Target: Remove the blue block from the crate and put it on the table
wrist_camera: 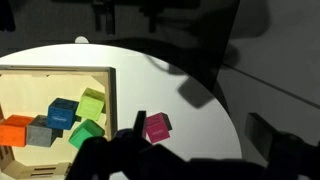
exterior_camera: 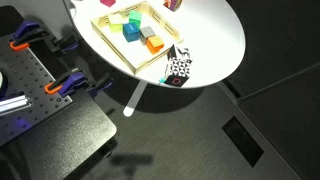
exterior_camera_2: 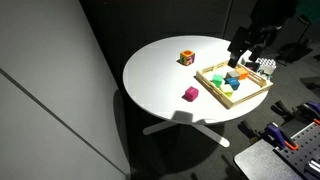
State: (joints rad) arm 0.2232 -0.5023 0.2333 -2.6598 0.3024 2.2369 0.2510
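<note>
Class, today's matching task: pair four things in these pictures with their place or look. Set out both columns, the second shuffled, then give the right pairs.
Column one:
1 blue block
2 pink block
3 crate
4 patterned cube

Column two:
a light wood, holds several blocks
b black and white, near the edge of the table
c lies inside the crate
d one colour, on the bare table outside the crate

Pairs: 1-c; 2-d; 3-a; 4-b
</note>
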